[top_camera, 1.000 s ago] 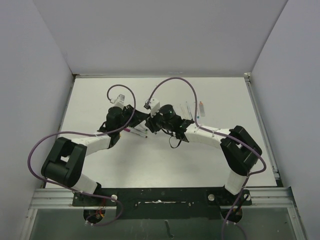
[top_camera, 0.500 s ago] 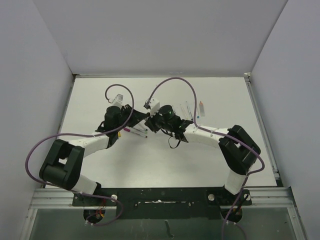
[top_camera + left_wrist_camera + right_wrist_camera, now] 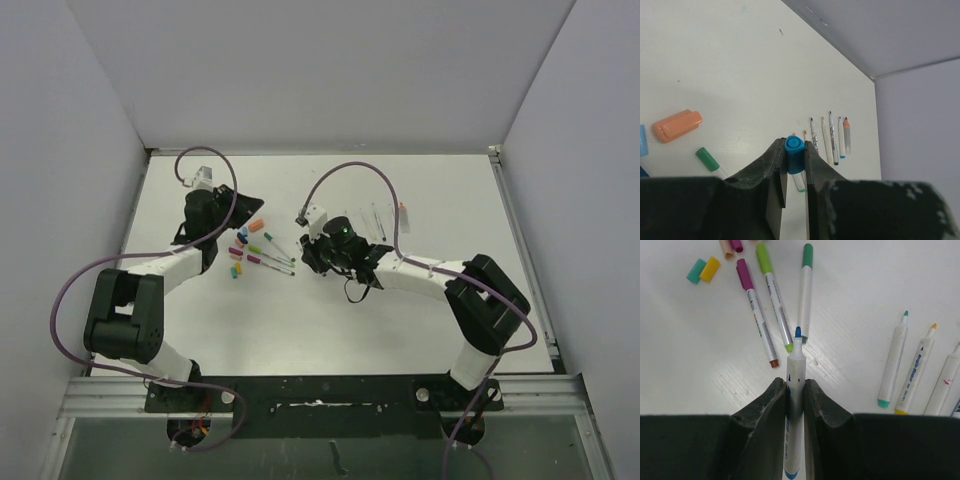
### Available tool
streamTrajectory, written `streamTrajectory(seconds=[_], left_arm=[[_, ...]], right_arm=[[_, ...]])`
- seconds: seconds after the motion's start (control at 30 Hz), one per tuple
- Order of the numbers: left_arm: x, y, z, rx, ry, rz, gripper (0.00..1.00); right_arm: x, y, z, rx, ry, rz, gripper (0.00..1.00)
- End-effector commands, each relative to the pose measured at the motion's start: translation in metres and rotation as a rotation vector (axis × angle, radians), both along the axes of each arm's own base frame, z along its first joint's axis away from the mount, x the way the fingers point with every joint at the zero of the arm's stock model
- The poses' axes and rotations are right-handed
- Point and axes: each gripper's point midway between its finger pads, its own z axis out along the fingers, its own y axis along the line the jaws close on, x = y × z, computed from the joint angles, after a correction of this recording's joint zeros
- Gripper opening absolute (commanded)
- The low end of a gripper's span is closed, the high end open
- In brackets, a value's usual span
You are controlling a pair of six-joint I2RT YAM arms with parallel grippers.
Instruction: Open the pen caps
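My left gripper [image 3: 794,150] is shut on a blue pen cap [image 3: 793,156] and holds it above the table at the back left [image 3: 243,205]. My right gripper [image 3: 795,385] is shut on a pale pen barrel [image 3: 796,365] whose bare blue tip points forward; it is near the table's middle [image 3: 312,252]. Loose caps lie between the arms [image 3: 240,250], among them a fat orange cap [image 3: 677,125], a teal cap [image 3: 696,270] and a yellow cap [image 3: 710,268]. Three capped pens, magenta [image 3: 756,310], lime [image 3: 774,297] and green [image 3: 805,290], lie ahead of the right gripper.
Several uncapped pens lie in a row at the back right [image 3: 388,215], also in the left wrist view [image 3: 830,137] and right of the right gripper [image 3: 892,360]. Grey walls close in the table on three sides.
The grippers were close together over the pens. The left gripper has swung left and back with the blue cap, off the barrel that the right gripper holds. The loose caps and capped pens now show.
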Motion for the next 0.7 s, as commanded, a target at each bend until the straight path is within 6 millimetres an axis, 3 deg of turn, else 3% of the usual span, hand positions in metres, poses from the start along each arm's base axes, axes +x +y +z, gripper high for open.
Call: streamTrajectory(seconds=[0.0, 0.17, 0.37, 0.67], left_arm=[[-0.001, 0.011, -0.002, 0.031, -0.005, 0.002, 0.0], [-0.024, 0.03, -0.031, 0.029, 0.057, 0.022, 0.0], [-0.047, 0.043, -0.05, 0.067, 0.1, 0.033, 0.0], [-0.071, 0.069, -0.052, 0.137, 0.118, 0.1, 0.0]], right_arm=[[0.04, -0.004, 0.014, -0.024, -0.058, -0.079, 0.0], [0.073, -0.003, -0.003, -0.078, -0.058, -0.112, 0.0], [0.098, -0.001, -0.024, -0.122, -0.056, -0.134, 0.0], [0.111, 0.002, -0.04, -0.139, -0.042, -0.137, 0.0]])
